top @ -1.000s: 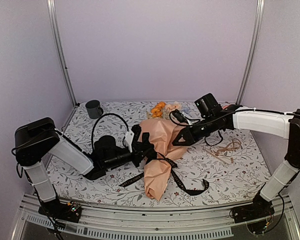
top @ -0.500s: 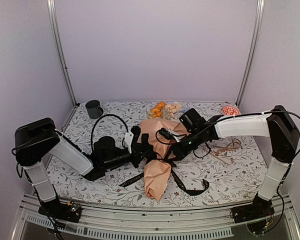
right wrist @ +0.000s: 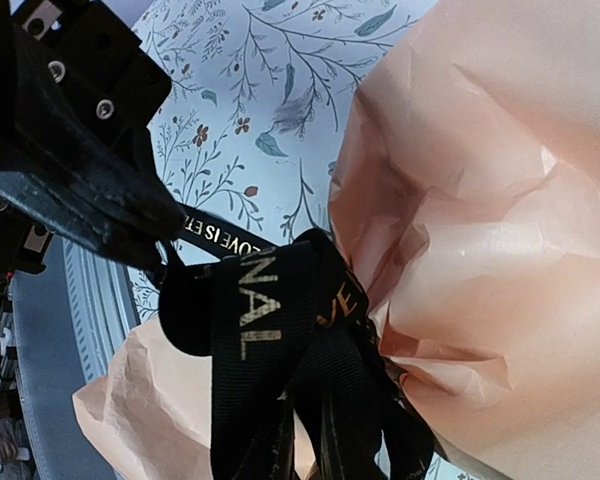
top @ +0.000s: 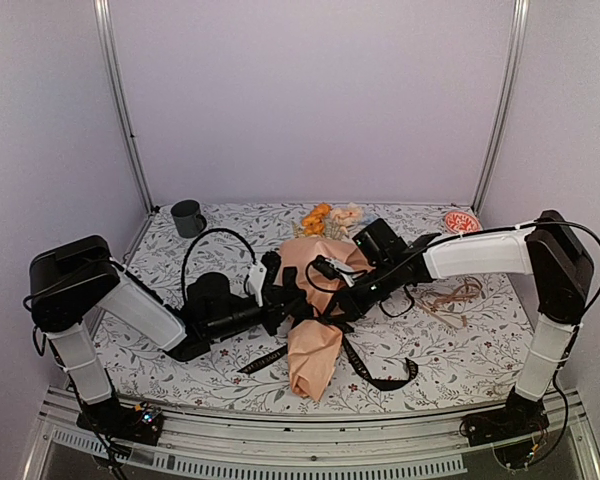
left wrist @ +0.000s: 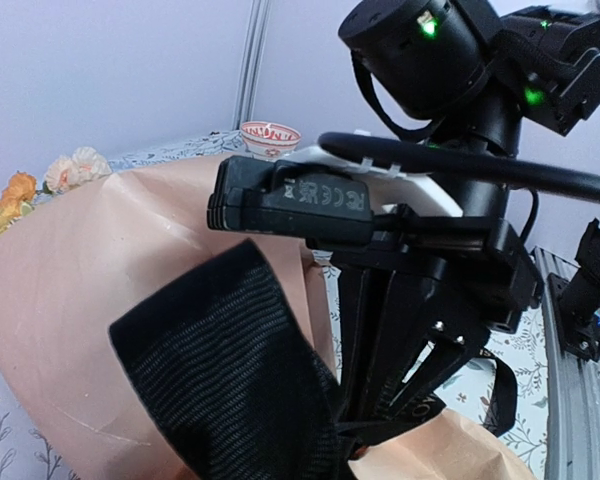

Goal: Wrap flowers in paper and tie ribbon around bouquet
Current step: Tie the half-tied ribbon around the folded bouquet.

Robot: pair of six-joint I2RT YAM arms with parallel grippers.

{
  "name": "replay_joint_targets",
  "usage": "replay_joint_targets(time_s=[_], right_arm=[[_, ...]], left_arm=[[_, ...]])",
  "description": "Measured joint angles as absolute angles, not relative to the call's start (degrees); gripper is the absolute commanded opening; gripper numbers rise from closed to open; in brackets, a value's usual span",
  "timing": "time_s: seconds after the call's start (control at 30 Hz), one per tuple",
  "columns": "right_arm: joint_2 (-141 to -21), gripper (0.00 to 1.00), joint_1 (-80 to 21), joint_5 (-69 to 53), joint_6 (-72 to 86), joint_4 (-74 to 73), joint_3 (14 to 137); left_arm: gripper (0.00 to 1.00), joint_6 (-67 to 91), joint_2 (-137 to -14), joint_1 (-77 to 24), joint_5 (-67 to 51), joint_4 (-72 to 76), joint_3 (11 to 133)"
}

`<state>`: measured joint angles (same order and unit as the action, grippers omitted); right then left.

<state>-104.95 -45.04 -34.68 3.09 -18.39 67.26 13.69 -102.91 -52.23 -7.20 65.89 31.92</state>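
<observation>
A white table cover [top: 460, 350] printed with grey-green sprigs and small red flowers lies beneath the left gripper [top: 298, 298] and the right gripper [top: 332, 305]. A dark grey mug [top: 188, 217] stands upright well beyond and to the left of the left gripper, near the far left corner. A thin tan cord [top: 450, 298] lies in loose loops on the cover to the right of the right gripper, well apart from it. A small red-and-white patterned bowl [top: 461, 221] sits farther off, beyond and to the right of the right gripper, by the far right post [top: 500, 100].
</observation>
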Motion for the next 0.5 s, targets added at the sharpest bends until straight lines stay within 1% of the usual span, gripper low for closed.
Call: replay_joint_targets(time_s=[0.2,0.23,0.33,0.5], right_arm=[[-105.5,0.18,-45.3,-33.7,1.2,-18.0,68.1],[-106.0,0.23,-45.3,-33.5,0.9,-18.0,68.6],[-107.1,0.30,-45.3,-32.9,-0.8,-18.1,70.2],[-108.8,0.32,-45.3,-32.7,-3.4,-19.1,72.6]], left_arm=[[0.00,14.0,-102.9,-51.9,-7.3,66.7,31.9],[0.00,14.0,-102.9,-51.9,-7.4,66.8,31.8],[0.00,14.4,-102.9,-51.7,-7.5,67.1,31.5],[0.00,15.1,-103.7,-51.4,-8.0,67.7,31.2]])
